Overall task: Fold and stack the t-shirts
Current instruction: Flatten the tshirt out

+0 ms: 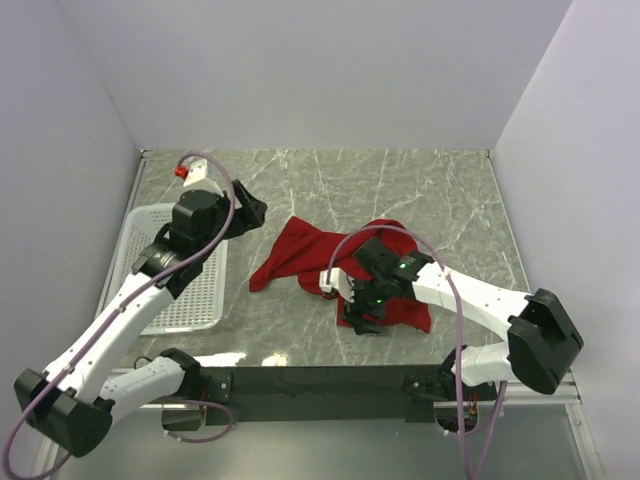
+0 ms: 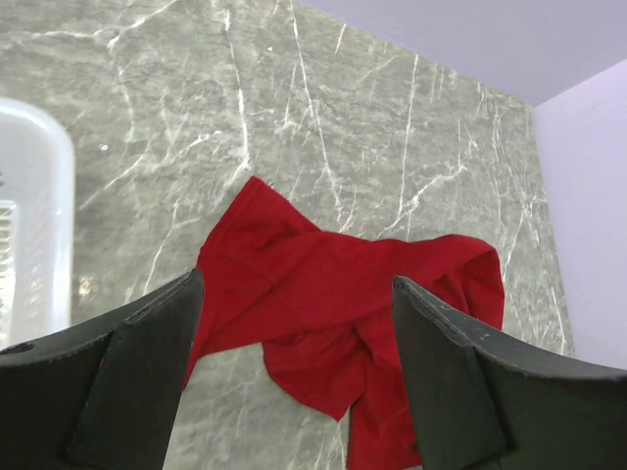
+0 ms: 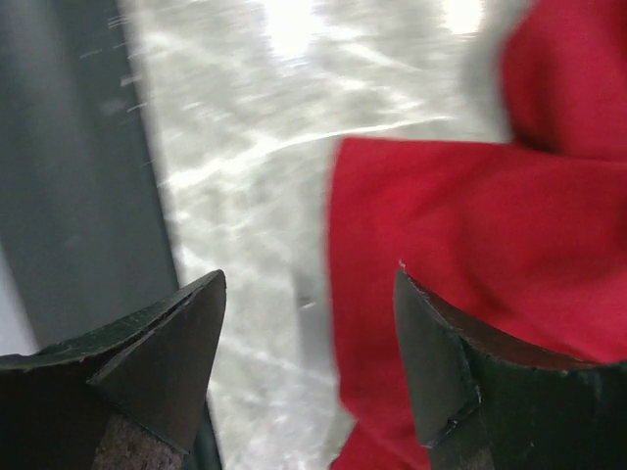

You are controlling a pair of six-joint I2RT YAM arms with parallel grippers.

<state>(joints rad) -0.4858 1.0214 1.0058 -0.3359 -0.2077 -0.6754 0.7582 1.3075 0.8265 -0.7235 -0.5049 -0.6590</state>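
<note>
The crumpled red t-shirt [image 1: 300, 250] lies mid-way across the marble table [image 1: 420, 190], right of the white basket [image 1: 195, 300]. The left gripper [image 1: 250, 212] hangs above its far-left side with jaws apart, while the right gripper [image 1: 360, 318] sits low at the shirt's near edge, jaws also spread

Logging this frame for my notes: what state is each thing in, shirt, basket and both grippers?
t-shirt: crumpled, unfolded, lying on the table.
left gripper: open, holding nothing, raised off the table.
right gripper: open, holding nothing, low over the shirt's edge.
basket: upright, at the table's left side.
</note>
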